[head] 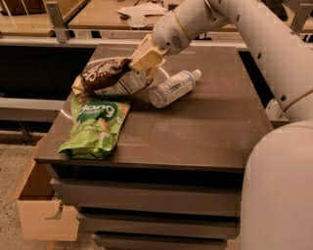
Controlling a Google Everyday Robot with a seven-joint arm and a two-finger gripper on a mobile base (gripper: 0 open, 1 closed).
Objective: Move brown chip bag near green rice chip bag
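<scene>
The brown chip bag is held in the air just above the table's left side, tilted, its left end hanging right over the top edge of the green rice chip bag. The green bag lies flat near the table's front left corner. My gripper is shut on the brown bag's right end, reaching in from the upper right.
A clear plastic bottle lies on its side just right of the brown bag. The dark table has drawers below. A cardboard box stands on the floor at the left. A wooden counter with papers runs behind.
</scene>
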